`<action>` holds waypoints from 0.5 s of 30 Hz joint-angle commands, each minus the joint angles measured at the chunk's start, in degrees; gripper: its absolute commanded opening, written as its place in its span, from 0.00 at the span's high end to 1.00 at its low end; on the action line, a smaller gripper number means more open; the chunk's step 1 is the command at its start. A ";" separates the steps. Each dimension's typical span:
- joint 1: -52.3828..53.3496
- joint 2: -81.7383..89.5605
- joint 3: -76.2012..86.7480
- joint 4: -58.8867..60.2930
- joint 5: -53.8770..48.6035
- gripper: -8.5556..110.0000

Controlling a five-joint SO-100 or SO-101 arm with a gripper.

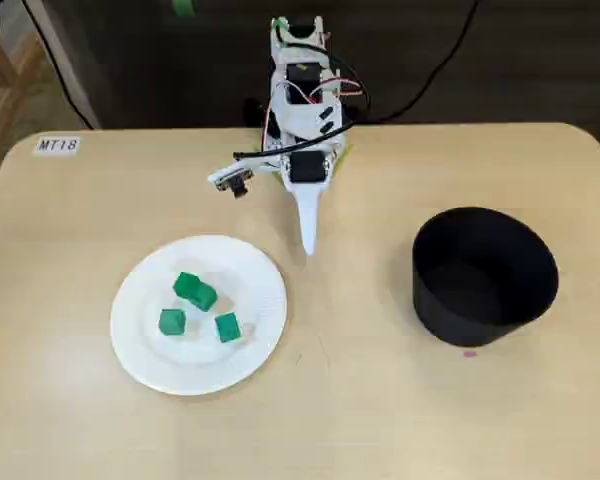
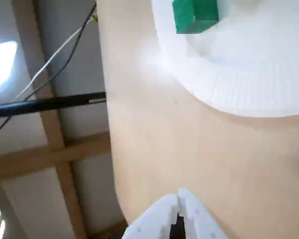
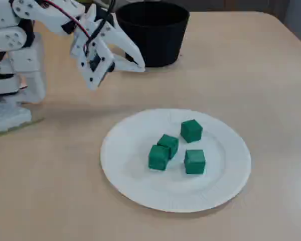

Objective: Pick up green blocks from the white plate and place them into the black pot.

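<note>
Several green blocks lie close together in the middle of the white plate. The wrist view shows one green block at the top, on the plate's rim area. The black pot stands apart from the plate, at the right in a fixed view. My gripper is shut with nothing in it. It hovers low over bare table between plate and pot, just beyond the plate's edge.
The arm's white base sits at the table's far edge, with cables behind it. A label reading MT18 is stuck at the table's far left corner. In the wrist view the table's edge runs close to the gripper.
</note>
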 commanded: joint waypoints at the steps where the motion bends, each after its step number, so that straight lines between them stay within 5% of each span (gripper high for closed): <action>1: 12.92 -23.47 -35.86 18.02 -4.66 0.95; 15: 14.77 -26.37 -35.68 15.73 -4.04 0.95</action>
